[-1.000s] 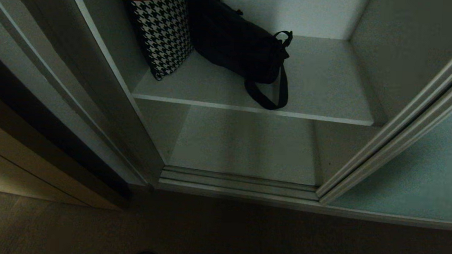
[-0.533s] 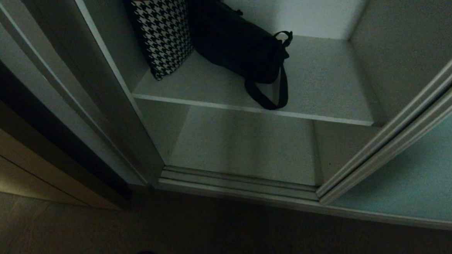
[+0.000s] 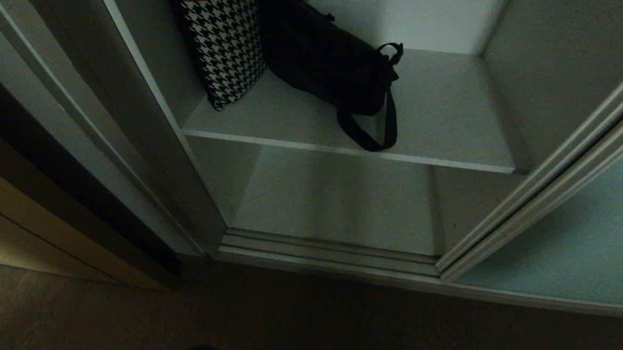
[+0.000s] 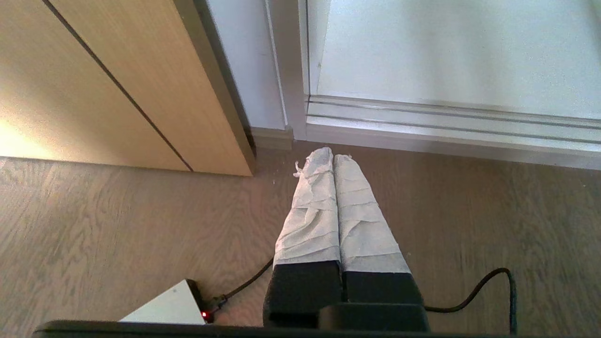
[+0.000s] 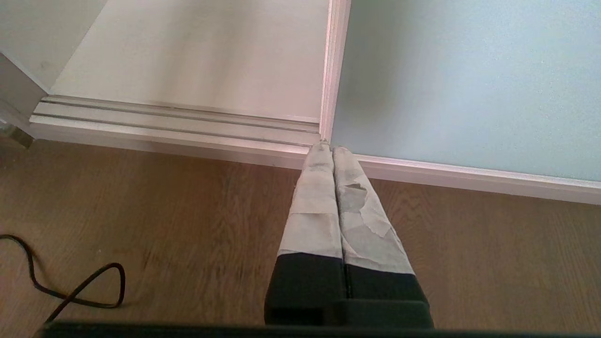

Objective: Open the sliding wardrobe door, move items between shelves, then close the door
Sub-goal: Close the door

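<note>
The sliding wardrobe door (image 3: pixel 580 232) stands pushed aside to the right of the open bay, its pale teal panel edged by a silver-grey frame. Inside the bay, left of that door, the black bag (image 3: pixel 322 63) lies on the upper shelf (image 3: pixel 453 124), its strap loop (image 3: pixel 370 130) draped forward to the shelf's front edge. A houndstooth cushion (image 3: pixel 225 45) leans against the bag's left side, farther from the door. Below, the lower shelf (image 3: pixel 337 197) lies bare behind the floor track (image 3: pixel 329 250). Neither arm shows in the head view. The left gripper (image 4: pixel 332 157) hangs low over the wooden floor (image 4: pixel 117 225), pointing toward the track's left end, well away from the door; its wrapped fingers (image 4: pixel 312 211) are pressed together around nothing. The right gripper (image 5: pixel 331 148) points at the door's lower left corner, fingers (image 5: pixel 317 197) likewise clenched and empty. A black cable (image 5: pixel 70 286) trails across the floor.
</note>
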`<state>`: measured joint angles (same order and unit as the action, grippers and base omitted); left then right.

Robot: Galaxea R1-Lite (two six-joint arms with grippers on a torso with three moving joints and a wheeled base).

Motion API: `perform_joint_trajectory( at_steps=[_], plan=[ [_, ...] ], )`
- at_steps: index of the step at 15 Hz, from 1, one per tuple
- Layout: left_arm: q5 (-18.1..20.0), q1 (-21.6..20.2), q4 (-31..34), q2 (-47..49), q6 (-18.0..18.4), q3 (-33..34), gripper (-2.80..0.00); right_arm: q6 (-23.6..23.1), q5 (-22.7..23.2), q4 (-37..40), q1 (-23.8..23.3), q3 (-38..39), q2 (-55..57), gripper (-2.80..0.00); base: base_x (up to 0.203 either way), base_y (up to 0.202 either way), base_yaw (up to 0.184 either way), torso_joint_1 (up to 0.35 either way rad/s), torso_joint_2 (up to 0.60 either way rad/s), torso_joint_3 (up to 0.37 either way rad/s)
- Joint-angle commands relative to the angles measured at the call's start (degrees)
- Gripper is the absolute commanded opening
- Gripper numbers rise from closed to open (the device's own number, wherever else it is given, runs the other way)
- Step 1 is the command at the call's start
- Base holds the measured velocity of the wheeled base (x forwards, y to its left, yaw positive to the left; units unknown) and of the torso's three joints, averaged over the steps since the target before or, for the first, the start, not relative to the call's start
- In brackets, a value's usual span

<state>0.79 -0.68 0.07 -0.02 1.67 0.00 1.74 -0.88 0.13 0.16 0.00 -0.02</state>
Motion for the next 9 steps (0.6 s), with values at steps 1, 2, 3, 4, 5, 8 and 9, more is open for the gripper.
perform_joint_trajectory(
  at_steps=[1, 2, 3, 4, 5, 8, 9],
  plan=[
    [0.0, 0.0, 0.0, 0.0, 0.0, 0.0, -2.80, 0.0, 0.0, 0.0, 0.0, 0.1, -0.2, -2.80, 0.000, 0.000, 0.000, 0.000, 0.00, 0.000],
    [0.0, 0.0, 0.0, 0.0, 0.0, 0.0, -2.80, -0.1, 0.0, 0.0, 0.0, 0.1, -0.2, -2.80, 0.000, 0.000, 0.000, 0.000, 0.00, 0.000],
    [0.0, 0.0, 0.0, 0.1, 0.0, 0.0, -2.80, -0.1, 0.0, 0.0, 0.0, 0.1, -0.1, -2.80, 0.000, 0.000, 0.000, 0.000, 0.00, 0.000],
    [0.0, 0.0, 0.0, 0.1, 0.0, 0.0, -2.80, -0.1, 0.0, 0.0, 0.0, 0.0, -0.1, -2.80, 0.000, 0.000, 0.000, 0.000, 0.00, 0.000],
    [0.0, 0.0, 0.0, 0.1, 0.0, 0.0, -2.80, -0.7, -0.1, 0.1, 0.0, 0.1, -0.2, -2.80, 0.000, 0.000, 0.000, 0.000, 0.00, 0.000],
    [0.0, 0.0, 0.0, 0.1, 0.0, 0.0, -2.80, -0.5, -0.1, 0.1, 0.0, -0.1, -0.2, -2.80, 0.000, 0.000, 0.000, 0.000, 0.00, 0.000],
    [0.0, 0.0, 0.0, 0.1, 0.0, 0.0, -2.80, -0.7, -0.2, 0.0, 0.0, -0.5, -0.2, -2.80, 0.000, 0.000, 0.000, 0.000, 0.00, 0.000]
  ],
)
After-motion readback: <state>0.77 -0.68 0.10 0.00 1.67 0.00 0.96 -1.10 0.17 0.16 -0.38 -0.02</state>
